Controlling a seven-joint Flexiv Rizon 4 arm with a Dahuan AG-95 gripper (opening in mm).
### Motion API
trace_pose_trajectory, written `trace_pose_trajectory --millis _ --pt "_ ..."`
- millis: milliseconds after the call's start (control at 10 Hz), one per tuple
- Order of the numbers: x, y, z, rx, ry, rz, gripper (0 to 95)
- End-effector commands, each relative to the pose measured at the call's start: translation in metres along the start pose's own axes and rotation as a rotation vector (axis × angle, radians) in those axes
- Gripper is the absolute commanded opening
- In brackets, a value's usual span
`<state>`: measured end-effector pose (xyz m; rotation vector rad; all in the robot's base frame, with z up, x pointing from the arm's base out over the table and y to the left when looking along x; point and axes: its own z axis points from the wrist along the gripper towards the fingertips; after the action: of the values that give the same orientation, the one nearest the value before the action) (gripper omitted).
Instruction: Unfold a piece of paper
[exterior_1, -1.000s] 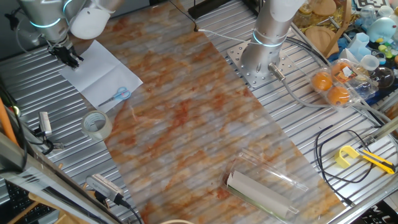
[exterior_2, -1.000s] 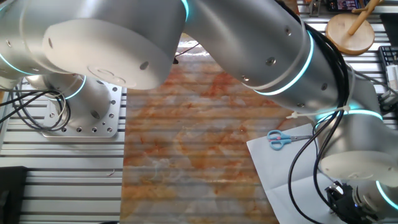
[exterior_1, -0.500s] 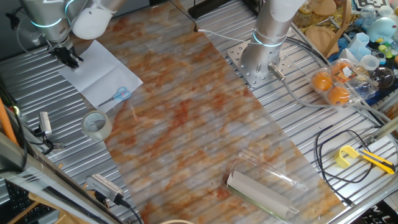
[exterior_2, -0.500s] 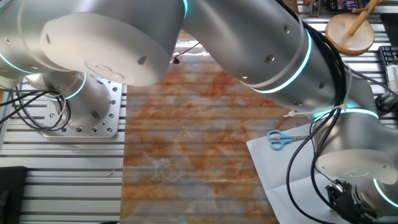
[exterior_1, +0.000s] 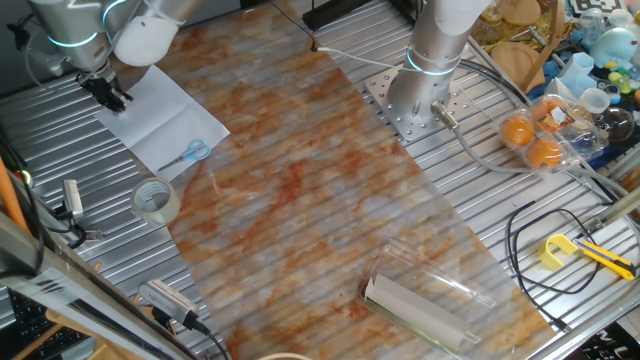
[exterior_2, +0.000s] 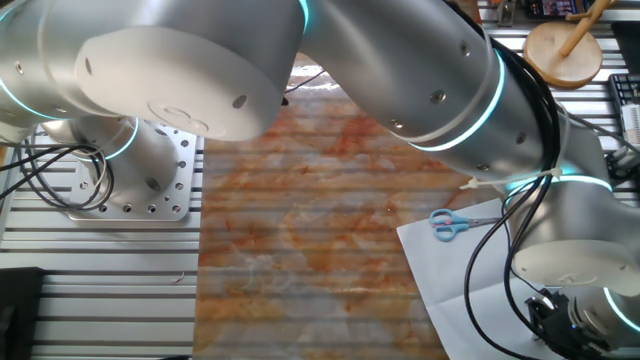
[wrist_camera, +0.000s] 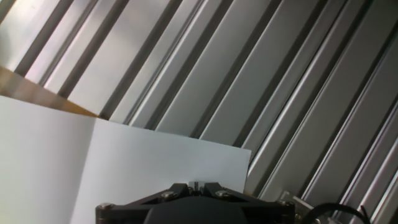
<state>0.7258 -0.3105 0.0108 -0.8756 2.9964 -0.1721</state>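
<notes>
Seemingly at the far corner of the thin white creased piece of paper (exterior_1: 152, 115), the black two-finger gripper (exterior_1: 108, 92) sits low over the sheet's edge; whether its jaws are parted or pinching the paper I cannot tell, since the hand view shows only the gripper's housing. The sheet lies nearly flat, half on the orange-mottled mat (exterior_1: 320, 190), half on the ribbed metal table (exterior_1: 40, 130), a pair of light-blue-handled scissors (exterior_1: 190, 152) near one edge. Judging by this, unfolding looks almost done; next comes releasing cleanly without dragging the flimsy sheet.
</notes>
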Motion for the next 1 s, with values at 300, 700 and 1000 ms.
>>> trace_pose_trajectory --millis 300,700,1000 --pt "-0.002 0.003 -0.010 -0.023 0.002 0.004 0.0" --pt "-0.021 0.017 -0.015 -0.036 0.009 0.052 0.0" --pt "-0.032 0.026 -0.018 -0.042 0.018 0.080 0.0"
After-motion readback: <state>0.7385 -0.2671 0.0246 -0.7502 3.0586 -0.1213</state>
